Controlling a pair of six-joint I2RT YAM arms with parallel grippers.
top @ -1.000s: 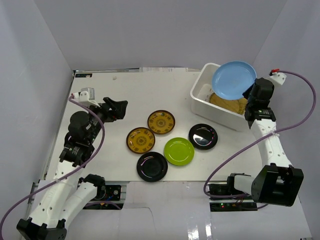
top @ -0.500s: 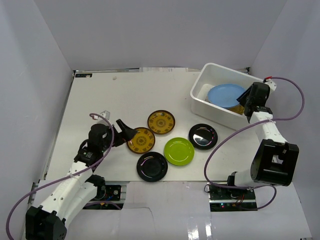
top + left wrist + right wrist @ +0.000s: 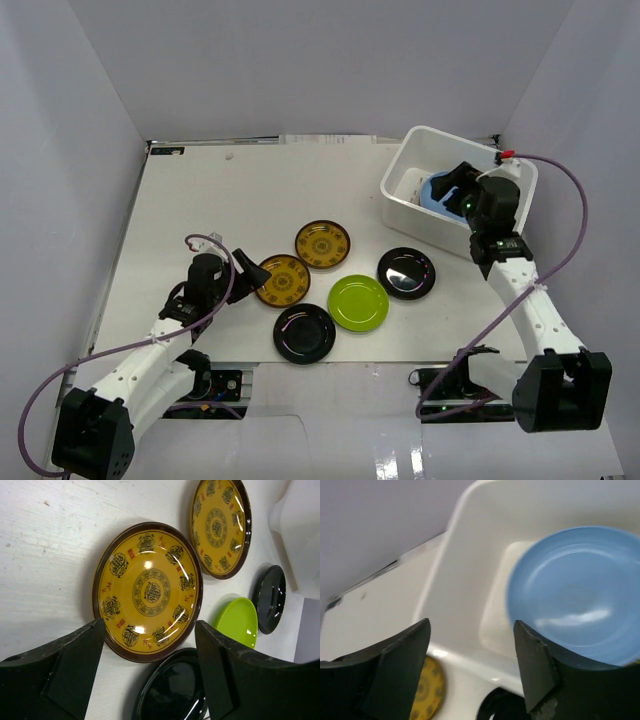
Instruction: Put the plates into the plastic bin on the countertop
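Seen from above, a white bench [image 3: 250, 190] carries a white plastic bin [image 3: 415, 215] at its 2 o'clock corner. Six plates can be counted. One light blue plate [image 3: 432, 190] lies inside the bin, partly hidden by the right arm. Five plates sit in a loose cluster toward the bench's 6 o'clock edge: two brown-rimmed yellow plates [image 3: 281, 280] [image 3: 322, 244], one lime green plate [image 3: 358, 302] and two glossy black plates [image 3: 304, 333] [image 3: 406, 272]. The left tool [image 3: 250, 268] is low at the 9 o'clock edge of the nearer brown-rimmed plate, with its jaws spread wide and gripping nothing. Whether it touches the plate cannot be told. The right tool [image 3: 450, 185] hangs over the bin, also spread wide and empty, with the blue plate just beyond its fingers.
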